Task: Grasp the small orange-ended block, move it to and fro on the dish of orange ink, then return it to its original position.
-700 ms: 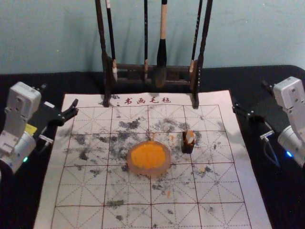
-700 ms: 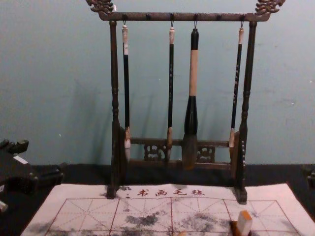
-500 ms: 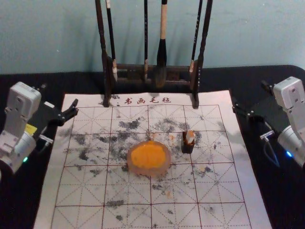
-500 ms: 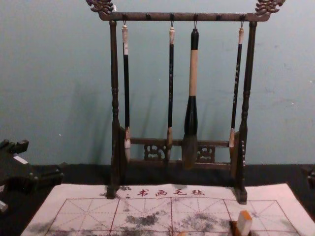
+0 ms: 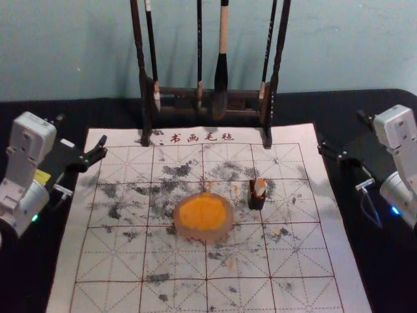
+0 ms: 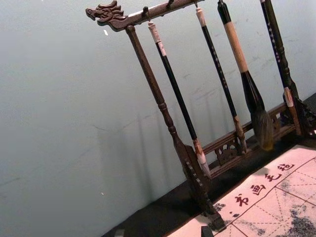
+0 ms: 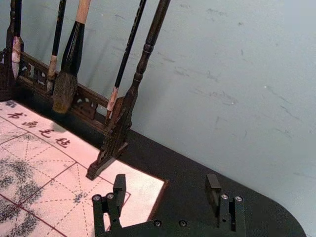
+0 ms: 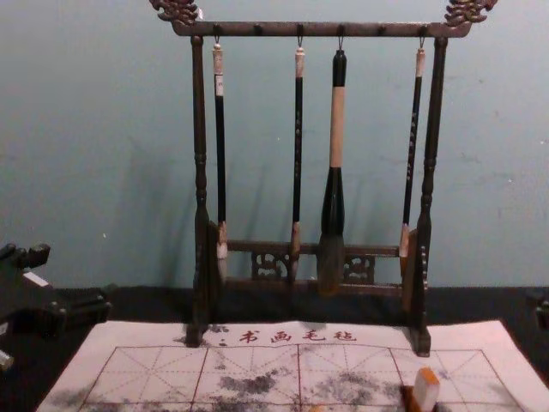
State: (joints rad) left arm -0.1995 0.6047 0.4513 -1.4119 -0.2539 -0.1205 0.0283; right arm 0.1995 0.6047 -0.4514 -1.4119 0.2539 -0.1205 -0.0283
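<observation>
The small block (image 5: 260,188), pale with an orange end, stands in a dark holder (image 5: 255,201) right of the dish; the block (image 8: 426,391) also rises at the chest view's lower edge. On the mat, the round dish (image 5: 184,230) holds orange ink (image 5: 202,212). My left gripper (image 5: 82,130) is over the mat's left edge, far from the dish, and my right gripper (image 5: 341,132) is beyond its right edge, away from the block. Both are open and empty; wrist views show the fingertips of the left gripper (image 6: 163,232) and right gripper (image 7: 167,183) well apart.
A dark wooden rack (image 5: 176,101) with several hanging brushes (image 8: 336,137) stands behind the ink-stained mat (image 5: 111,261), its feet on the mat's far edge. A black tabletop (image 5: 384,274) surrounds the mat, and a wall (image 8: 103,129) rises behind.
</observation>
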